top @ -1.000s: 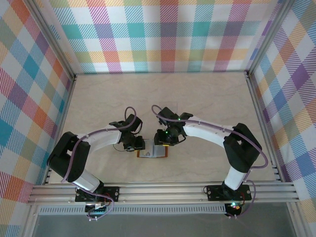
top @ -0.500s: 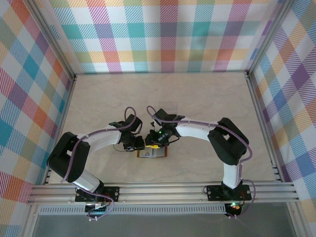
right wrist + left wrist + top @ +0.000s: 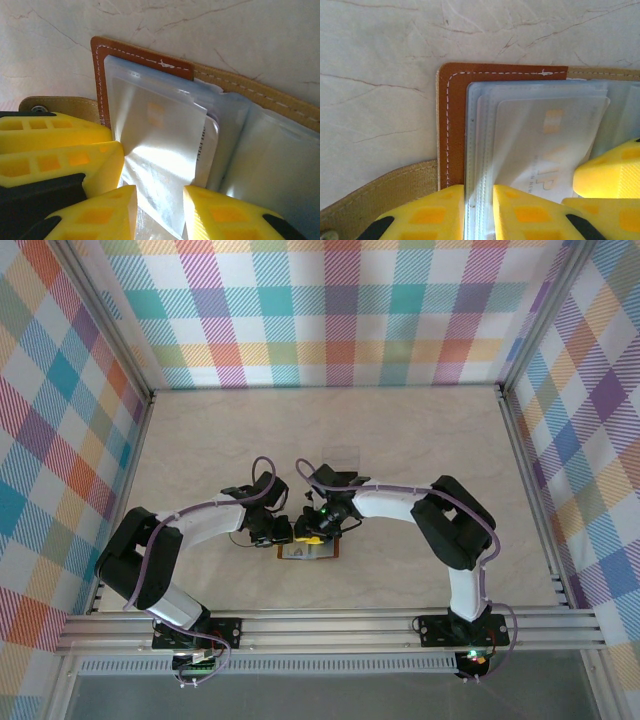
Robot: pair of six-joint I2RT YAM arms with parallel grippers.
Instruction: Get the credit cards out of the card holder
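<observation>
— Where's the holder (image 3: 310, 552)?
— Open on the table (image 3: 400, 440), near the middle, mostly hidden under both arms.
— And the grippers?
— The left gripper (image 3: 478, 195) pinches its pockets (image 3: 481, 130). The right gripper (image 3: 157, 197) is narrow round one pocket; whether it squeezes, I can't tell. A card (image 3: 545, 145) inside looks blurry.

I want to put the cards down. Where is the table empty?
The middle is crowded: the left gripper and right gripper meet over the holder. The far strip of table along the back wall is bare, and so is the patch between the right arm and the right wall.
</observation>
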